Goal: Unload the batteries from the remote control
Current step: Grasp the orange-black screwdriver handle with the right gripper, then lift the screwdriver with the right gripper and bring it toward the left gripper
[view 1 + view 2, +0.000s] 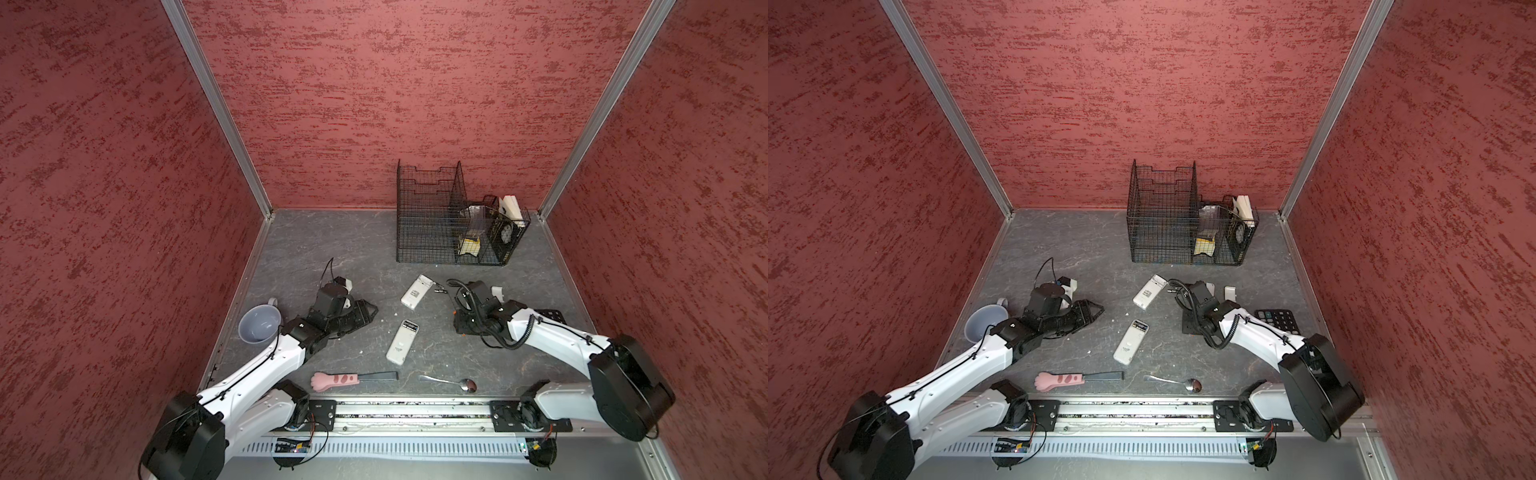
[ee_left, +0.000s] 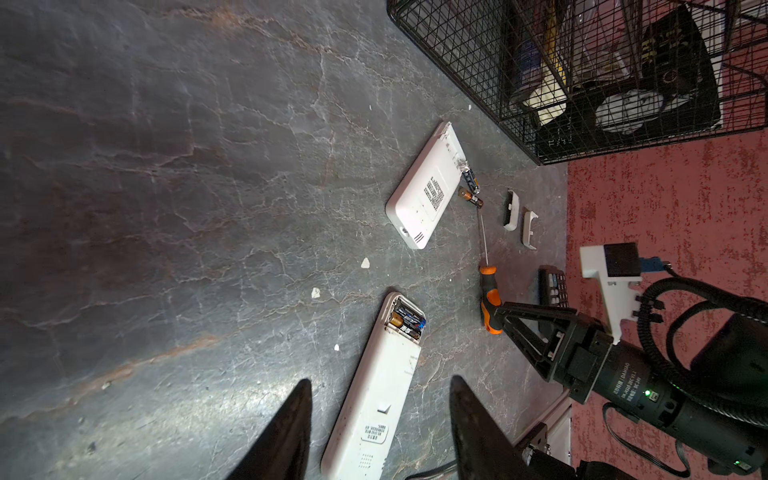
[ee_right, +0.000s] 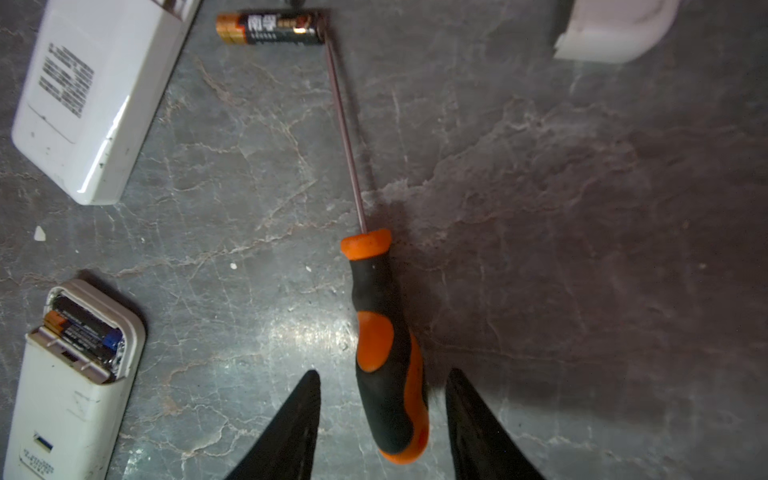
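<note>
Two white remote controls lie face down mid-table. The near remote (image 1: pixel 402 342) has its end compartment uncovered, with batteries (image 2: pixel 407 320) still seated inside. The far remote (image 1: pixel 417 291) has two loose batteries (image 2: pixel 471 197) on the table beside its open end. My left gripper (image 2: pixel 380 384) is open and hovers short of the near remote without touching it. My right gripper (image 3: pixel 384 371) is open and straddles the handle of an orange-and-black screwdriver (image 3: pixel 386 353), with a gap on each side. The screwdriver's tip touches a loose battery (image 3: pixel 270 27).
Two small white covers (image 2: pixel 511 210) lie right of the far remote. A black wire basket (image 1: pixel 453 220) stands at the back. A grey cup (image 1: pixel 259 324) sits by the left arm and a calculator (image 1: pixel 1277 320) under the right arm. A pink paw tool (image 1: pixel 332 380) and a spoon (image 1: pixel 453 381) lie at the front edge.
</note>
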Controlling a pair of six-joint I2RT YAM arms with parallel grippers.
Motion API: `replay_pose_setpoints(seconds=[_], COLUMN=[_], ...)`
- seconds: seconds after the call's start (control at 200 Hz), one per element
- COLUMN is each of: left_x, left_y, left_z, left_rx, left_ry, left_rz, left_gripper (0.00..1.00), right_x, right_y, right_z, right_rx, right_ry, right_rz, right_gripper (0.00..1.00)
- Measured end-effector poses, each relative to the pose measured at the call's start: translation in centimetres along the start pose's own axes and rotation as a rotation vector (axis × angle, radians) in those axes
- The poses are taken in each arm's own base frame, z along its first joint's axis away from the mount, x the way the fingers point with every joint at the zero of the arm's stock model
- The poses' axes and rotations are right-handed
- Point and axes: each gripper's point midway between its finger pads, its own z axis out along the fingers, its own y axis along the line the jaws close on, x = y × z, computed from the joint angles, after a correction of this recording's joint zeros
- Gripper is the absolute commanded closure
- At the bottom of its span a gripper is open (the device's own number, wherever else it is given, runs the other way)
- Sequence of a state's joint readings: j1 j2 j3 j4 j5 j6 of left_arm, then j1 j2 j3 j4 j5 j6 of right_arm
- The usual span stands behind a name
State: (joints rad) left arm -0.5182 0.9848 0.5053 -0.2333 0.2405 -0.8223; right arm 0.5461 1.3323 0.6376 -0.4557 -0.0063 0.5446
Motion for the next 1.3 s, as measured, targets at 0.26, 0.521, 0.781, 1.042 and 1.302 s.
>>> replay_pose_setpoints(seconds=[0.26, 0.521, 0.781, 1.042, 1.302], left_x=[0.0, 0.2, 0.2, 0.2, 0.1], left_y=[0.0, 0.3, 0.4, -0.4, -1.8], left_z=[0.0, 0.1, 0.1, 0.2, 0.2], left_rx=[0.0, -0.006, -0.007, 0.029, 0.095], left_ry=[-0.002, 0.001, 0.002, 0.011, 0.021], left_rz=[-0.01, -0.017, -0.019, -0.016, -0.022], left_gripper=[0.48, 0.48, 0.48, 0.47, 0.46], right_x=[0.7, 0.8, 0.8, 0.3, 0.4], right_y=[0.0, 0.1, 0.3, 2.3, 4.7], right_z=[0.6, 1.3, 1.2, -1.6, -3.7], right_rx=[-0.016, -0.019, -0.026, -0.149, -0.284], right_ry=[0.021, 0.031, 0.032, -0.007, -0.008], right_rz=[0.001, 0.001, 0.0, -0.026, -0.067], right_gripper=[0.56, 0.67, 0.81, 0.85, 0.85])
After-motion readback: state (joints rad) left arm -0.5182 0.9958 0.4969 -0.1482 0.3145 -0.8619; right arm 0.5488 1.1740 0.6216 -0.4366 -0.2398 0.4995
